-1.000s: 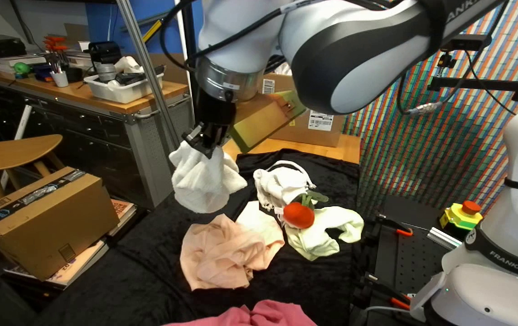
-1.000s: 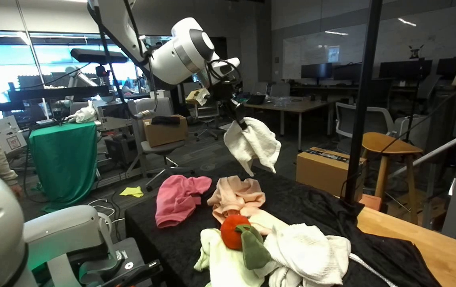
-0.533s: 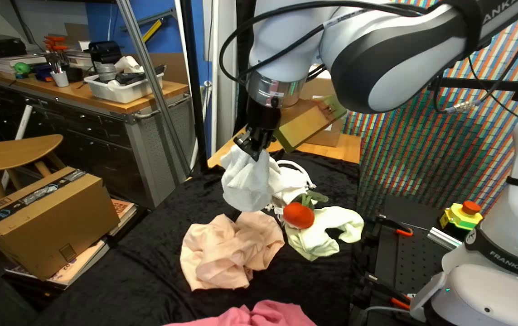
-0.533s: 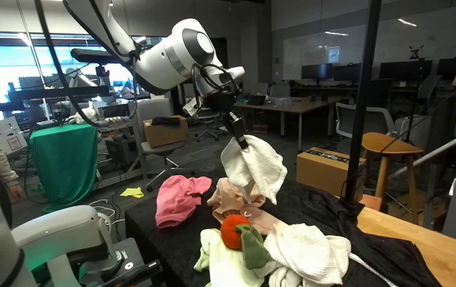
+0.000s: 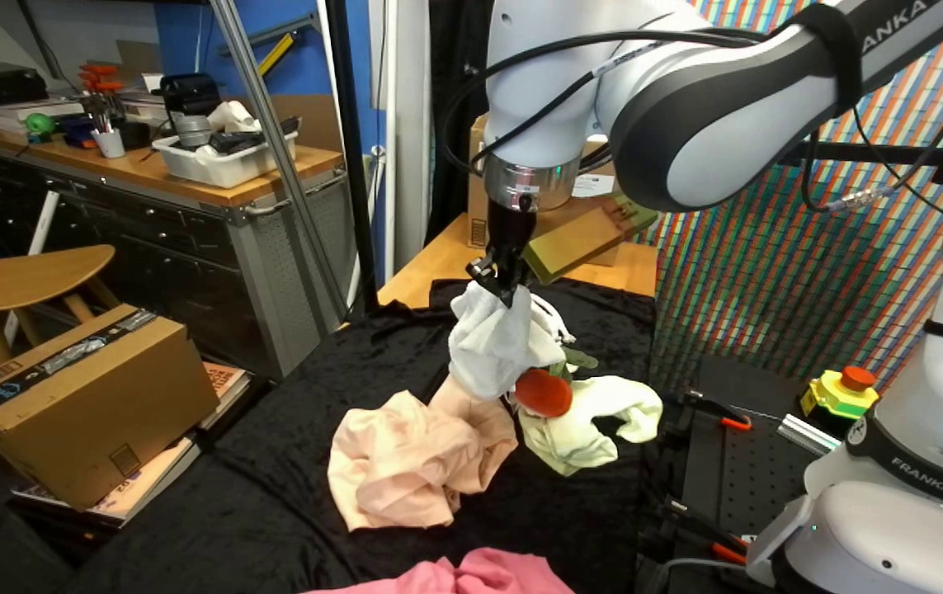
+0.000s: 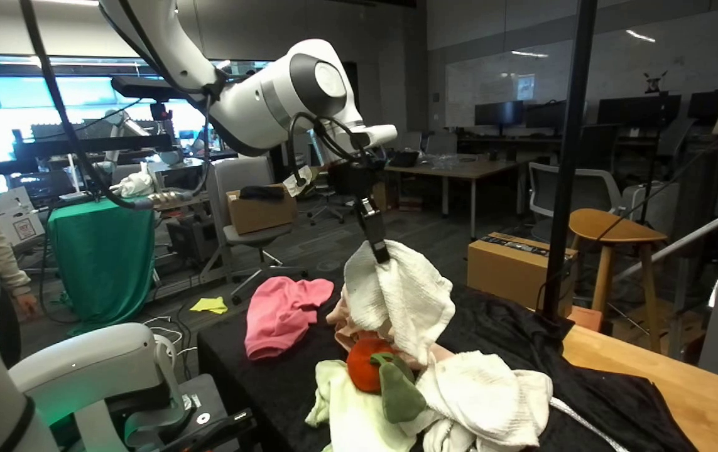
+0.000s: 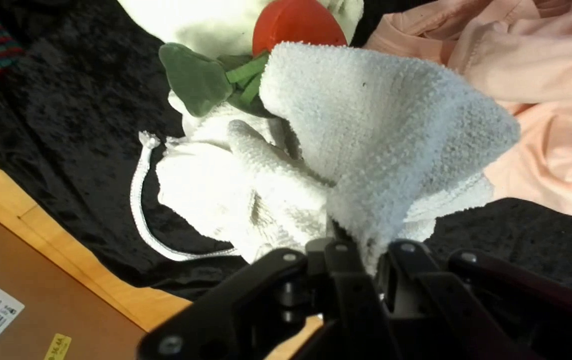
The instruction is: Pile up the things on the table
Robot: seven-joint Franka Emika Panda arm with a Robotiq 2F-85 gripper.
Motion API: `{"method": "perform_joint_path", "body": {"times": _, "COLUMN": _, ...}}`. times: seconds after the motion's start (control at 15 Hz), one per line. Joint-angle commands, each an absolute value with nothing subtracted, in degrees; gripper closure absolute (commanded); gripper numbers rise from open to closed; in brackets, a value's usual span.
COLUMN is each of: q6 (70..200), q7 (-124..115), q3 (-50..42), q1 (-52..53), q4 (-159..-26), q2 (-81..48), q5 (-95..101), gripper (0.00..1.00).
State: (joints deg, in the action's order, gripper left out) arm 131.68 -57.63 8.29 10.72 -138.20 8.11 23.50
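Under everything spreads the black-draped surface (image 5: pixel 265 495), and the things I see for piling lie on it, bar the one I'm holding. The peach cloth (image 5: pixel 405 462) looks the broadest; the pink cloth (image 6: pixel 283 317) lies near it but apart, so I judge the piling to be only partly done. The white bundle (image 6: pixel 484 402) and the pale-green cloth (image 5: pixel 562 445) lie next to each other, close enough, I think, to serve as a base. My white cloth (image 6: pixel 402 307) hangs from the hand (image 6: pixel 381 255), which is pinched narrow on a bunched part of it; its long axis drops nearly straight down, with loose corners at the bottom. My move turns on where the bundle is: in the wrist view it lies below and to the left of the hanging cloth, with the peach cloth on the right. I'd work toward the bundle before letting go, or the cloth could slump between those two. The red plush piece (image 7: pixel 296 27) sits between the bundle and the pale-green cloth, near a hanging corner; whether they touch I can't tell. Smallest is the white cord (image 7: pixel 137 200), curling out from the bundle onto the surface.
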Motion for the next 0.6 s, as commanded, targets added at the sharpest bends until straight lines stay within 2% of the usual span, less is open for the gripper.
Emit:
{"method": "perform_joint_path", "body": {"times": 0.0, "q6": 130.77, "q7": -58.73, "q3": 9.67, "q1": 8.91, "q4": -139.58, "q2": 9.76, "q5": 21.06, "gripper": 0.57}}
{"method": "perform_joint_path", "body": {"times": 0.47, "q6": 130.2, "q7": -57.6, "q3": 11.07, "q1": 9.37, "q4": -139.0, "q2": 9.07, "q5": 19.73, "gripper": 0.04}}
{"method": "perform_joint_path", "body": {"times": 0.53, "q6": 130.28, "q7": -57.02, "q3": 11.6, "q1": 9.7, "q4": -138.58, "q2": 8.58, "q5": 19.61, "gripper": 0.01}}
